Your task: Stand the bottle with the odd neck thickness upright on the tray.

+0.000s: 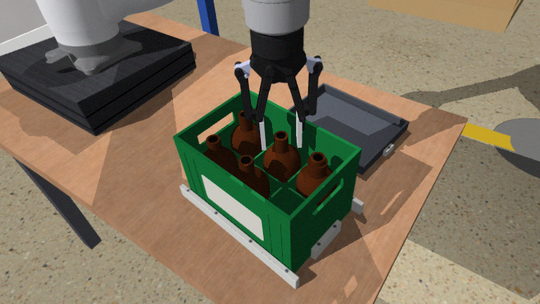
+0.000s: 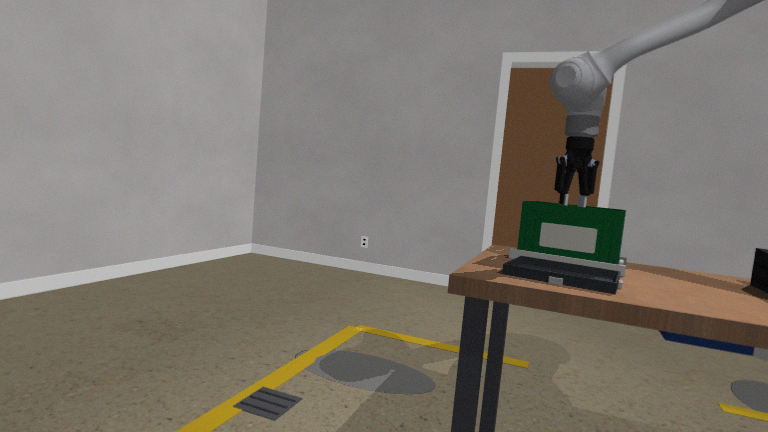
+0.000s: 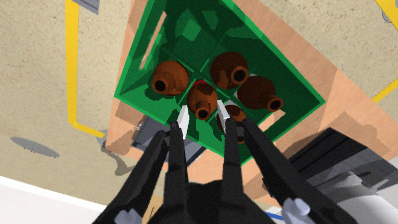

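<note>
The green crate [image 1: 287, 230] holds five brown bottles, all standing up. The gripper [image 1: 280, 132] hangs just above the middle-back bottle [image 1: 281, 155] — its thin neck sits between the two white fingers, whose tips reach down past its mouth. The fingers are part way open and hold nothing. Just behind the gripper lies the dark gray tray [image 1: 362, 117], beside the crate.

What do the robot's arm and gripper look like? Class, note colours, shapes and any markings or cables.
The arm is smooth pale grey tubing with a rounded joint housing. At its wrist sits a black cylindrical collar. The gripper has slim black linkage bars, light grey pivot caps at the outer knuckles, and jaws ending in flat white pads. No cables or markings are visible.
</note>
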`<action>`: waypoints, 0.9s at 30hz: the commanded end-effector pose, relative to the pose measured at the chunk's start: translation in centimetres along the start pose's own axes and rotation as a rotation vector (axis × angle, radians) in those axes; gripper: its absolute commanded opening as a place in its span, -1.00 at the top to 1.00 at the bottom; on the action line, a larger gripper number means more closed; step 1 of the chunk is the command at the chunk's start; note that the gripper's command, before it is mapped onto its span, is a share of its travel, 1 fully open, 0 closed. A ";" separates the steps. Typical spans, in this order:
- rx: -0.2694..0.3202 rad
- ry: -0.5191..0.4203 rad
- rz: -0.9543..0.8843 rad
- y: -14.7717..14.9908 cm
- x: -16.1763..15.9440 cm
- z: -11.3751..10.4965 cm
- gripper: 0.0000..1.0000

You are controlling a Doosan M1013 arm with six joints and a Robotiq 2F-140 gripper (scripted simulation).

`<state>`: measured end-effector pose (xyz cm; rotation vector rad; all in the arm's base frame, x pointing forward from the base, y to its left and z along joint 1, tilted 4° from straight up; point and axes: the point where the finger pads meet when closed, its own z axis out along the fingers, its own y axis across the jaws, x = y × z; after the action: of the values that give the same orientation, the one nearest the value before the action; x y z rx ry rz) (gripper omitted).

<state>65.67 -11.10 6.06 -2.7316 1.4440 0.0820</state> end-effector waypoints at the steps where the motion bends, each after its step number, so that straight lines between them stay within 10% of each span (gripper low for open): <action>1: 0.000 0.000 0.000 0.0 0.0 0.0 0.24; 9: 0.000 0.000 0.000 0.0 0.0 0.0 0.24; 10: 0.000 0.000 0.000 0.0 0.0 0.0 1.00; 27: 0.000 0.000 0.000 0.0 0.0 0.0 1.00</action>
<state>65.68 -11.10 6.07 -2.7316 1.4440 0.0817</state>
